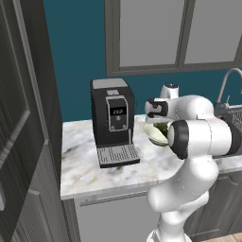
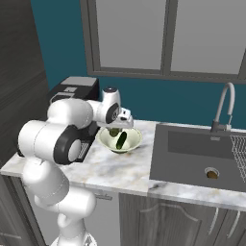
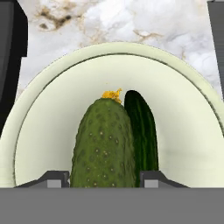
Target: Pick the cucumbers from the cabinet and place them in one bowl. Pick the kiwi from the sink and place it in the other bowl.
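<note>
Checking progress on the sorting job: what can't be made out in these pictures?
- Kiwi: the sink floor is partly cut off by the right base view's edge.
- Blue bowl: not visible.
- Bowl: the arm covers most of it in the left base view.
- Second cucumber: half hidden behind the held cucumber, hand view.

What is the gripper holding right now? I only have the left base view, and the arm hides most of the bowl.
Observer: In the hand view, the gripper is closed on a warty cucumber, which sits between the finger tips.
Operator: Is it over the bowl?
Observer: Yes. The cream bowl lies directly beneath it, and its rim rings the cucumber on all sides.
Operator: Is anything inside the bowl?
Observer: A darker cucumber lies on the bowl's floor. In the right base view it is just below the gripper.
</note>
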Robot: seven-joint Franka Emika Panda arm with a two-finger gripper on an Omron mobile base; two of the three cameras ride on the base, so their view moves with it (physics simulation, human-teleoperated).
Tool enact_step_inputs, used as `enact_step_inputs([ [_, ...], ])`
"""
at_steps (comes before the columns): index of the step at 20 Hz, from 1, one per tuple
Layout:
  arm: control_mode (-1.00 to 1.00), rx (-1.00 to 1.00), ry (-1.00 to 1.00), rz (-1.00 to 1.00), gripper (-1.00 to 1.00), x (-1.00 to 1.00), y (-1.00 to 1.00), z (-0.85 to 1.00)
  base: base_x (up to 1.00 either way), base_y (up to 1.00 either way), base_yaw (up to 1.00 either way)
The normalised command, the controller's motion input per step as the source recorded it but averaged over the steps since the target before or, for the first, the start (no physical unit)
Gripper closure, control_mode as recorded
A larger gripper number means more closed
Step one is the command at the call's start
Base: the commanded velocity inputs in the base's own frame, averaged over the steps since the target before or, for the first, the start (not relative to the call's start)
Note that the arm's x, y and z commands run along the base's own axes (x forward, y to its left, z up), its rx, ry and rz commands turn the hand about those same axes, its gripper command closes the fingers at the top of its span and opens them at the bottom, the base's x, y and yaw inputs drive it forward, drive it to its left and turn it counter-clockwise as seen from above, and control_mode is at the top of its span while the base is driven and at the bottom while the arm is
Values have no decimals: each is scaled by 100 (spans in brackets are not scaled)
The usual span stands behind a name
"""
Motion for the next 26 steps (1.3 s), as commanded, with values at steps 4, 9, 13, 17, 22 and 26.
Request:
enact_step_inputs([
  [4, -100, 0, -6, 2, 100, -23, 0, -26, 0, 0, 0],
  [9, -100, 0, -2, 8, 100, 46, 0, -5, 0, 0, 0],
  [13, -100, 1, 4, 11, 100, 73, -16, 0, 0, 0, 0],
  [17, -100, 0, 1, 2, 100, 8, -13, -3, 0, 0, 0],
  [22, -100, 0, 1, 0, -100, -25, 0, -12, 0, 0, 0],
  [26, -100, 0, 1, 0, -100, -29, 16, -18, 0, 0, 0],
])
